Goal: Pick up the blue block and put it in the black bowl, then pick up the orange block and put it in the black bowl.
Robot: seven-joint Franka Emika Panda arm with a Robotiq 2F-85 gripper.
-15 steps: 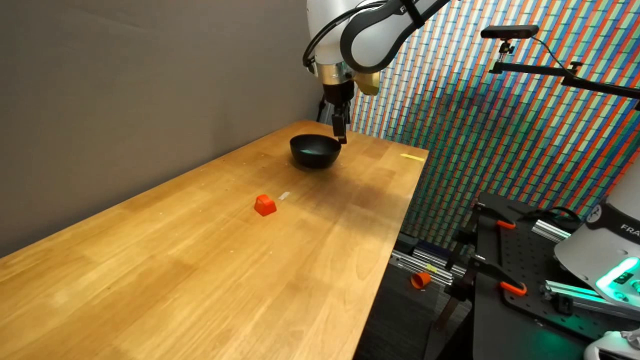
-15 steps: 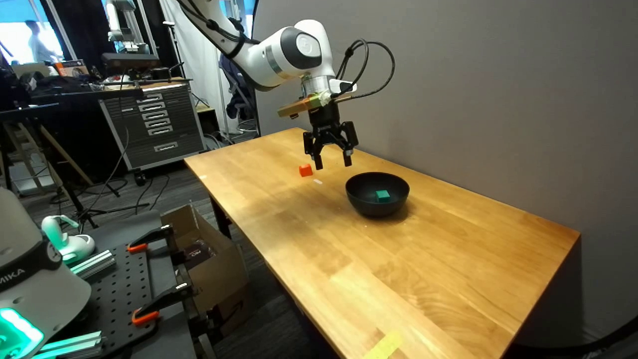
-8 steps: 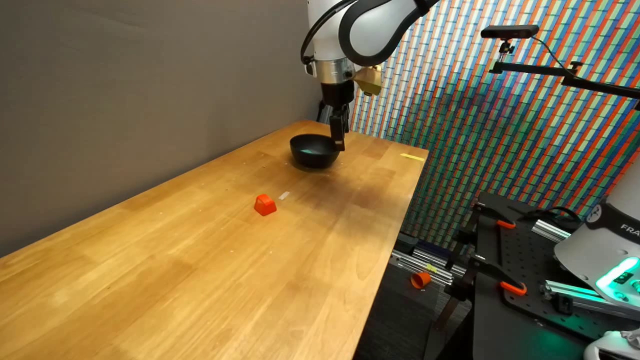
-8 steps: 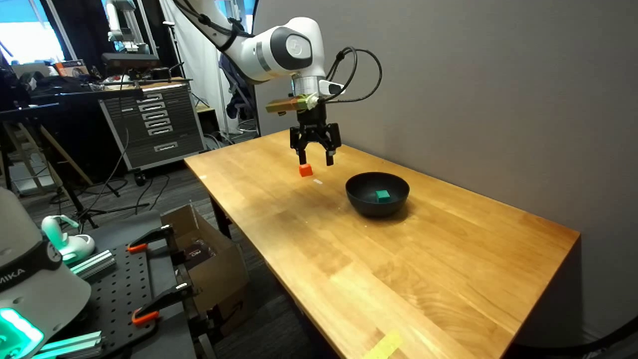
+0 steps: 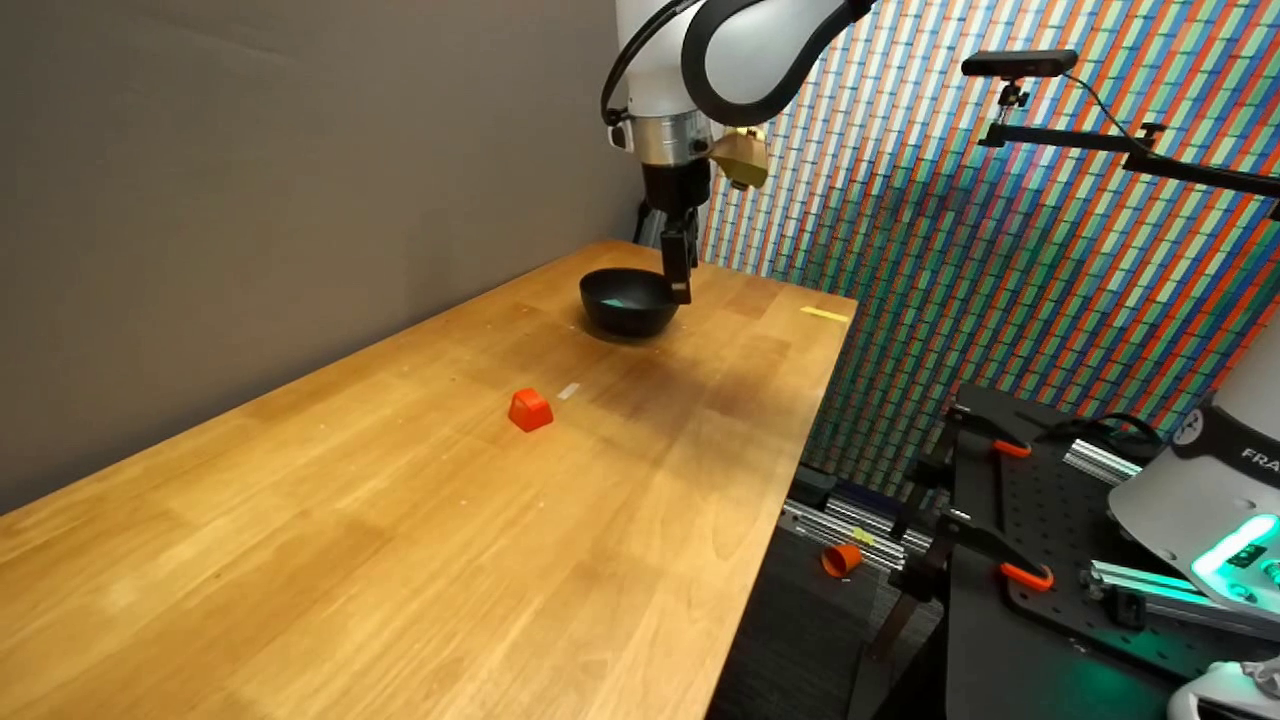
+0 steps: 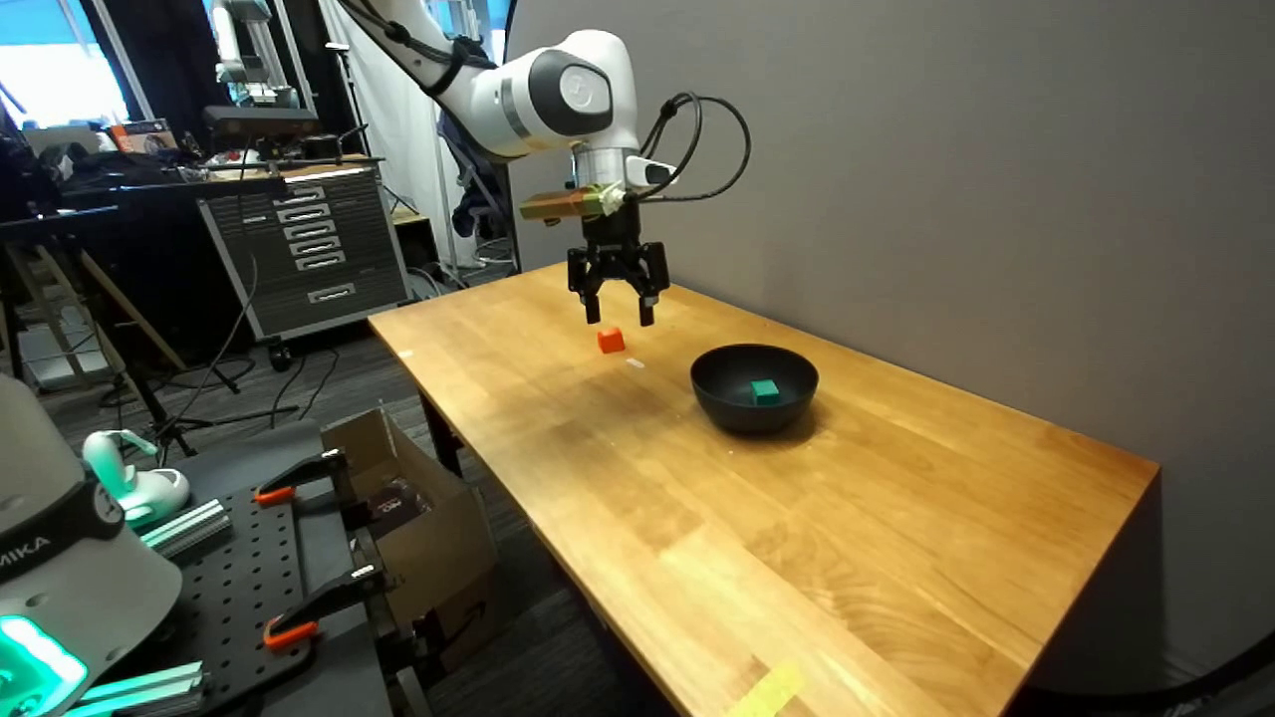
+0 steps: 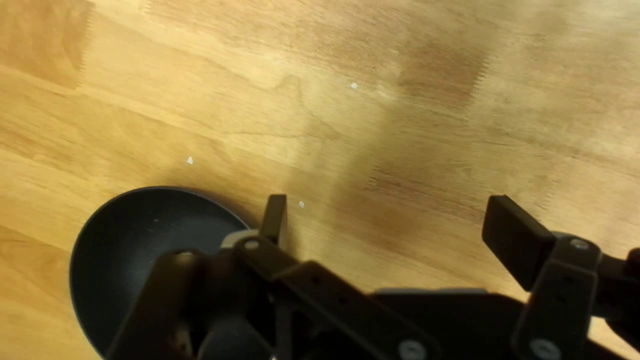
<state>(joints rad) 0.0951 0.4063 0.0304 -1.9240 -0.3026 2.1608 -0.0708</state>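
While a black two-fingered tool (image 6: 620, 316) hangs in the air at the end of a white and grey jointed robot arm (image 6: 558, 95), its fingers (image 7: 515, 235) stand well apart, with bare wood visible between them in the wrist view. Below it spreads a long bench (image 6: 896, 528) of honey-coloured wood, set along a plain grey wall (image 6: 946, 199). In an exterior view, a round black bowl (image 6: 722, 410) sits upright on the bench, to the right of the tool and nearer to the camera. Inside it rests a small blue-green cube (image 6: 764, 391), the blue block. Farther away and to the bowl's left, a small bright red-orange block (image 6: 611, 341) with sloping sides lies on the wood, well apart from the bowl, with a short strip of whitish tape (image 6: 635, 362) just beside it. The tool is apart from both blocks. At the near end of the bench, a strip of yellow tape (image 6: 769, 692) is stuck down. To the near left stands the arm's white base (image 6: 139, 578), glowing green. In an exterior view, a small orange cup (image 5: 841, 560) lies tipped on the floor at the right. In the wrist view, the tool partly covers the bowl, at lower left.
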